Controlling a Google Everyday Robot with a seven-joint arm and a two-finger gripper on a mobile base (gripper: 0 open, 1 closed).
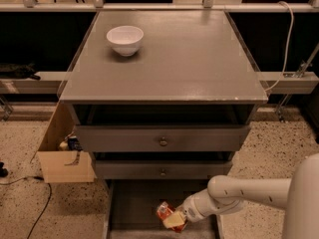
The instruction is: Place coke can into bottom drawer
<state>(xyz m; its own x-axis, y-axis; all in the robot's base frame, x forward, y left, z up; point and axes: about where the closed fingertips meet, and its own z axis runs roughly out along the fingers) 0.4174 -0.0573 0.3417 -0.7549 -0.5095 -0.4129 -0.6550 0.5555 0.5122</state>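
Now, your white arm's two-finger gripper (176, 219) is pinched on the small red-orange coke can (165, 212), can tilted, over the flat floor of the wide grey bottom drawer (137, 205), which is pulled open below and left of the gripper; can't tell if can touches floor. Two upper grey drawers w/ round metal knobs (163, 141) sit above it. White round bowl (125, 39) is far up-left on the grey cabinet top (199, 59); brown cardboard box (65, 166) well left
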